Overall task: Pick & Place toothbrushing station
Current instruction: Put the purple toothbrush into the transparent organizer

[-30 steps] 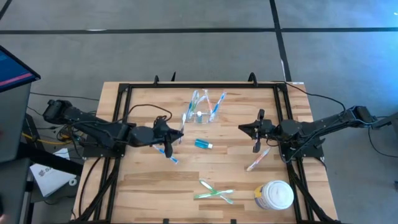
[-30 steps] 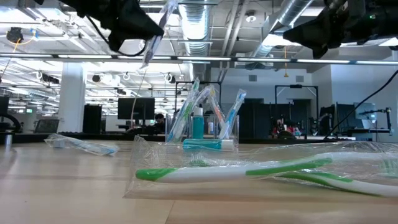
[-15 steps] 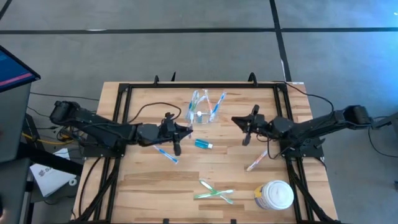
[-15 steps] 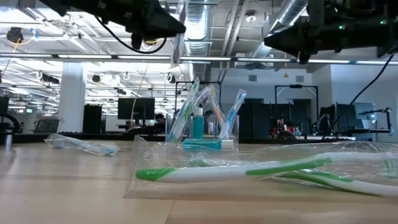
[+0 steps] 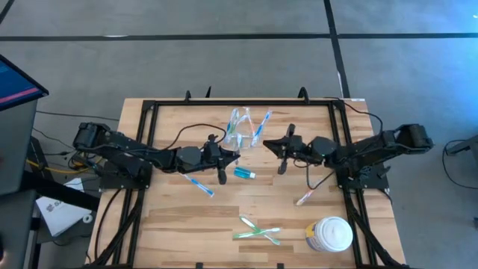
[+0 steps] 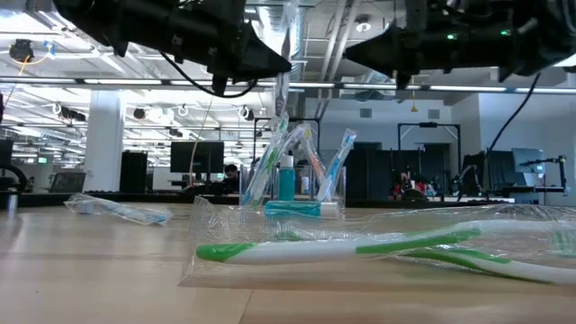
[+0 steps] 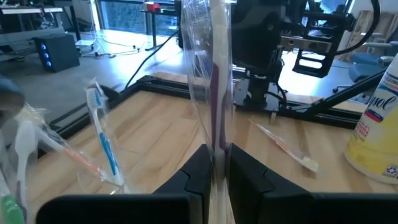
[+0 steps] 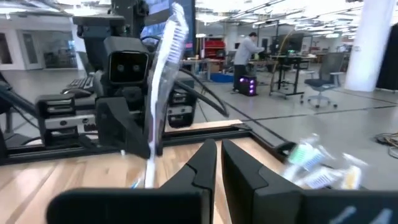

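Left gripper [image 5: 233,155]: it hangs above the desk [image 5: 172,217], just beside the clear holder [image 5: 245,131] on that holder's left-near side. Its fingers [image 7: 202,171] are closed narrow on a wrapped toothbrush [image 7: 214,81], which stands upright between them in a clear plastic wrapper.
Right gripper [image 5: 285,145]: it is above the desk on the right of the holder, near it, and it points toward the left gripper. Its fingers [image 8: 206,163] are pressed together with only a thin slit, and nothing is seen between them.
Clear holder: it stands on the far middle of the desk, between the two grippers. Blue, green and whitish toothbrushes lean in it; in the low view a small blue bottle [image 6: 286,177] shows among them.
Teal tube [image 5: 244,173]: it lies flat on the desk, just on the near side of the holder, below the left gripper.
Blue toothbrush [image 5: 199,184]: wrapped, it lies on the desk near the left arm, apart from the holder.
Orange toothbrush [image 5: 308,193]: it lies tilted on the desk under the right arm.
Green toothbrushes [image 5: 258,231]: two wrapped ones lie crossed at the near middle of the desk, well apart from the holder.
White jar [image 5: 329,235]: it stands at the near right corner of the desk.
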Controlling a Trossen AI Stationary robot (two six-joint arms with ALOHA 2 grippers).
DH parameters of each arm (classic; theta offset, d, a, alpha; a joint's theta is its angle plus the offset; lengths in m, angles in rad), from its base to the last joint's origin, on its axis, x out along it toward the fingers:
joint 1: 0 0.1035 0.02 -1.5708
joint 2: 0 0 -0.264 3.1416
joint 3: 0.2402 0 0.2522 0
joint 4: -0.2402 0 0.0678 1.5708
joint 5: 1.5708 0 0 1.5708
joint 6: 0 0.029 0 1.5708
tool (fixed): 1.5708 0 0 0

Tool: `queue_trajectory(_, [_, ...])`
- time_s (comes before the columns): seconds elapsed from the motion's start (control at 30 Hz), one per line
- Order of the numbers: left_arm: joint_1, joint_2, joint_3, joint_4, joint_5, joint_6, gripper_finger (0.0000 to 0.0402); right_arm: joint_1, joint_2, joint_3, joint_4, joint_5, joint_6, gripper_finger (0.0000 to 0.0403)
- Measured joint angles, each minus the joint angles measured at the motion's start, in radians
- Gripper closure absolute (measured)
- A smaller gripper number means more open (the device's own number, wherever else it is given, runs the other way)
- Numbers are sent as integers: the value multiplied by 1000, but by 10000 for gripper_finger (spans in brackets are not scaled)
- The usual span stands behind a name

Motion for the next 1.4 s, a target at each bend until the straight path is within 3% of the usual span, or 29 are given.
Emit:
queue_trajectory(0.3, [-3, 14, 0, 13, 1, 0, 371, -7, 149, 150, -17, -109, -1, 386])
queue_trajectory(0.5, [-3, 14, 0, 14, 1, 0, 371, -5, 156, 174, -26, -209, 5, 386])
queue_trajectory(0.67, [-3, 14, 0, 21, 1, 0, 371, -5, 162, 174, -15, -217, 34, 382])
queue_trajectory(1.13, [-3, 14, 0, 23, 1, 0, 371, -15, 202, 174, 70, -216, 27, 264])
queue_trajectory(1.4, [-3, 14, 0, 29, 1, 21, 371, -36, 203, 202, 52, -213, 69, 226])
